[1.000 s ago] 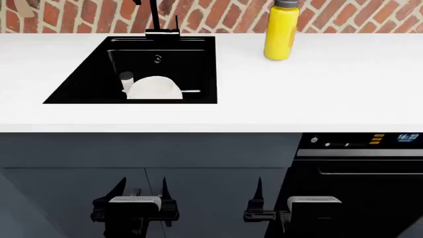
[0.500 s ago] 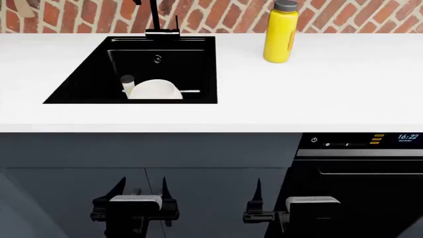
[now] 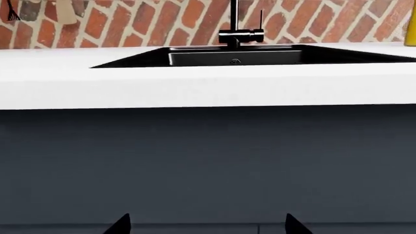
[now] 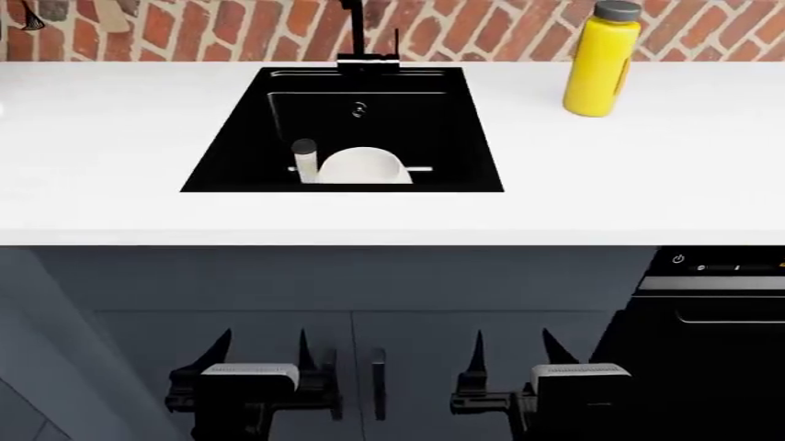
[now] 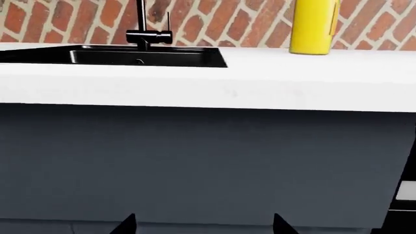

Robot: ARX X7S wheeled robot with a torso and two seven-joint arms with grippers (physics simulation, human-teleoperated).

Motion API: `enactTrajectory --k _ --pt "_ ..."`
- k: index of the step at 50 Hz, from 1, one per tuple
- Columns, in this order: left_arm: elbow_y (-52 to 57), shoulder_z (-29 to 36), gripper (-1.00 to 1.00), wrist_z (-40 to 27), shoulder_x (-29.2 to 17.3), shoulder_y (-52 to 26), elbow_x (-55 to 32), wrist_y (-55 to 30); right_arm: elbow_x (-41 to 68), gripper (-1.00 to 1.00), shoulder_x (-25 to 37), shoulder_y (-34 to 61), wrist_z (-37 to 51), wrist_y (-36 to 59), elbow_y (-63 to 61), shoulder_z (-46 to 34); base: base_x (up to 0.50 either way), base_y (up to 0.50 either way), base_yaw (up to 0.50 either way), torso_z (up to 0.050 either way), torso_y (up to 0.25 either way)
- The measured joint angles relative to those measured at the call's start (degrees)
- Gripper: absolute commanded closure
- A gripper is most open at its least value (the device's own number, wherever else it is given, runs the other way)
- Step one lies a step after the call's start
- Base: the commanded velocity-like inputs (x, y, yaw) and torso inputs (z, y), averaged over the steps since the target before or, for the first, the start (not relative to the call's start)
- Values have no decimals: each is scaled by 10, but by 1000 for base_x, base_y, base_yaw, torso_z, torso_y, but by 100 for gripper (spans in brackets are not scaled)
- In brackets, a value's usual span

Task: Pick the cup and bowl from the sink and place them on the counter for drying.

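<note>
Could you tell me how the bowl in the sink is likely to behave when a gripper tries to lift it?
The bowl looks rigid and smooth, so it may slip in a pinch on its thin rim. It sits tilted in the sink, right beside the cup, so a nudge could probably rock it or knock the cup. It seems light for its width.
</note>
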Motion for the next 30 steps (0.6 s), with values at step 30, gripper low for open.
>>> enactTrajectory --k 30 --pt "9 19 -100 -21 -17 0 -17 9 21 -100 16 0 17 -18 -3 -19 0 180 0 0 0"
